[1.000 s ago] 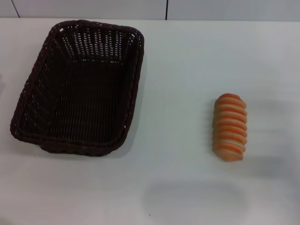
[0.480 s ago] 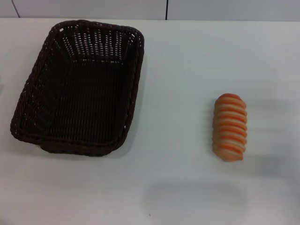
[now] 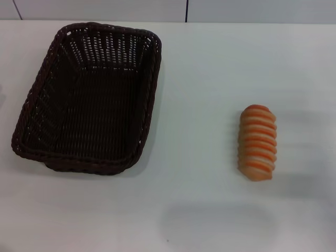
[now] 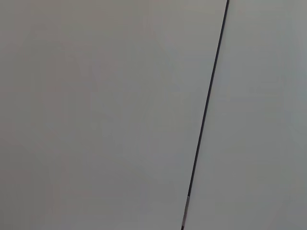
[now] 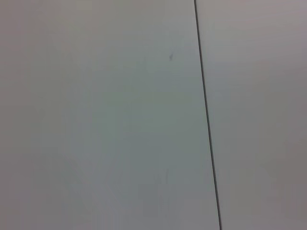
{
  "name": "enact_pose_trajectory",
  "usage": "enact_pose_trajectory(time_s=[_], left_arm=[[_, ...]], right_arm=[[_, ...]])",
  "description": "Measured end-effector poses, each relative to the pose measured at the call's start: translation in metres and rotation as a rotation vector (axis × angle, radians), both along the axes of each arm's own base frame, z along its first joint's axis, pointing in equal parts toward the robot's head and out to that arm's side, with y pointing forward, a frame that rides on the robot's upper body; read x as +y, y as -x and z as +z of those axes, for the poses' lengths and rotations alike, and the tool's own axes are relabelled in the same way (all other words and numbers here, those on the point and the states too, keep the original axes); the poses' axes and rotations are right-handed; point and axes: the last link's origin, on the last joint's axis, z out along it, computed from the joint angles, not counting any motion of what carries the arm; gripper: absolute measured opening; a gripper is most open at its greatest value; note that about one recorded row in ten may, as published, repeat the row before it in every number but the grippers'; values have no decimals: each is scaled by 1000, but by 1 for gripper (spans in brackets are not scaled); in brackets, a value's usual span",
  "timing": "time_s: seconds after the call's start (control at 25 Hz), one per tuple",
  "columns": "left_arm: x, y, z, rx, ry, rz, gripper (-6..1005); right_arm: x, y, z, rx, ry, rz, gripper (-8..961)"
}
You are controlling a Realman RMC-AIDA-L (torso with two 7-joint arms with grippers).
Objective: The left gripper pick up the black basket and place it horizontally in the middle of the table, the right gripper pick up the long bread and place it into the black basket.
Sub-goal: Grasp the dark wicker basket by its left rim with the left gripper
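Observation:
The black basket (image 3: 89, 97) lies on the left half of the white table (image 3: 199, 79) in the head view, its long side running away from me, and it is empty. The long bread (image 3: 257, 143), orange and cream striped, lies on the right half of the table, lengthwise away from me, well apart from the basket. Neither gripper shows in any view. Both wrist views show only a plain pale surface with a thin dark seam.
A pale wall with a dark vertical seam (image 3: 187, 10) runs behind the table's far edge. White tabletop lies between the basket and the bread and along the near side.

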Motion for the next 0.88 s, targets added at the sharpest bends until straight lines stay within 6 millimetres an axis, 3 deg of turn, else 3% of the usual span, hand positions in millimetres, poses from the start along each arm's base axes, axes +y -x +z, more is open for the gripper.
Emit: enact_pose_trajectory(time_s=[0.88], left_arm=[[4, -2, 0, 3, 3, -5, 833]], right_arm=[[6, 4, 1, -2, -1, 17, 697]])
